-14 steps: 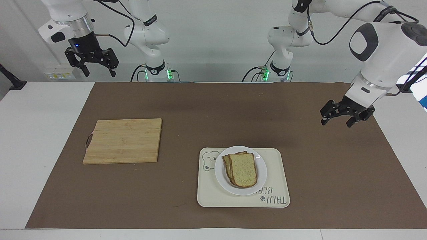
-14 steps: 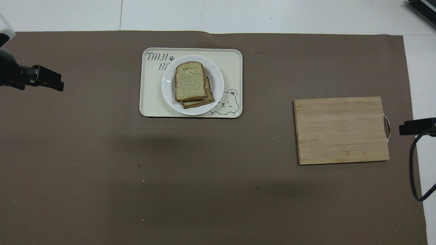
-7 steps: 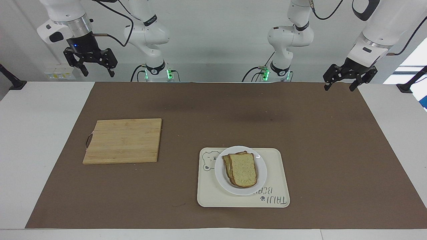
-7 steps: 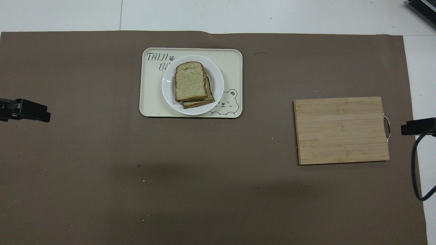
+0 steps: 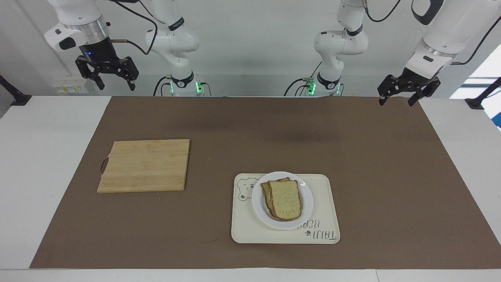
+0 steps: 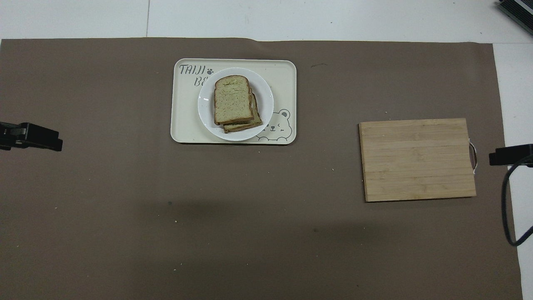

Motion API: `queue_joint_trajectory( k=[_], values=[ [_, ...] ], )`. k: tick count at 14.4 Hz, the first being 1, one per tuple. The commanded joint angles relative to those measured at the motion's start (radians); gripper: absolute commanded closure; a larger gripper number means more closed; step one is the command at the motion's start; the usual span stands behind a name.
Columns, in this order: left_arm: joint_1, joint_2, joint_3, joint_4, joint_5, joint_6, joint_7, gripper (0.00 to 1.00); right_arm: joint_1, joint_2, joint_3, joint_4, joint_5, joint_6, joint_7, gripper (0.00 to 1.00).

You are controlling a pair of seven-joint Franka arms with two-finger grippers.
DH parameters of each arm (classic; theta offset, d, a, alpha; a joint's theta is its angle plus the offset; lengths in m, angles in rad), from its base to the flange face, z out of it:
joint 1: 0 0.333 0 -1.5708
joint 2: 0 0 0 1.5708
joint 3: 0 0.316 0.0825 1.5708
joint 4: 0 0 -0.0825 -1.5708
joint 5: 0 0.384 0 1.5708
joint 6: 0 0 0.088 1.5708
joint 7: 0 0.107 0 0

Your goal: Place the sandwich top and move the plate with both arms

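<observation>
The sandwich top, a speckled tan slice with a brown crust, lies on another slice on the round white plate. The plate sits on the cream tray. My left gripper hangs open and empty over the brown mat's side edge at the left arm's end. My right gripper hangs open and empty, high over the table's edge at the right arm's end. Neither touches anything.
A bamboo cutting board lies bare on the brown mat toward the right arm's end, nearer to the robots than the tray. A black cable loops down beside the right gripper.
My left gripper has risen a little and drawn back toward the robots, high over the mat's side edge, then nearly stopped. The right arm waits almost still.
</observation>
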Motion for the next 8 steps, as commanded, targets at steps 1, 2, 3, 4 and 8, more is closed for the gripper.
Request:
queue_joint_trajectory(
  k=[1, 2, 3, 4, 8],
  values=[
    [-0.002, -0.02, 0.0, -0.027, 0.017, 0.018, -0.014, 0.0, -0.008, -0.004, 0.004, 0.002, -0.005, 0.009, -0.014, 0.0],
    [-0.002, -0.02, 0.0, -0.028, 0.017, 0.018, -0.012, 0.0, -0.008, -0.004, 0.003, 0.003, -0.003, 0.01, -0.013, 0.0],
    [0.0, -0.02, 0.0, -0.028, 0.017, 0.018, -0.012, 0.0, -0.008, -0.004, 0.003, 0.003, -0.003, 0.009, -0.013, 0.0],
    [0.0, -0.02, 0.0, -0.028, 0.017, 0.018, -0.015, 0.0, -0.008, -0.004, 0.001, 0.003, -0.003, 0.007, -0.014, 0.0],
    [0.0, -0.02, 0.0, -0.028, 0.017, 0.018, -0.009, 0.0, -0.005, -0.007, 0.006, -0.004, -0.003, 0.007, -0.015, 0.0]
  ],
)
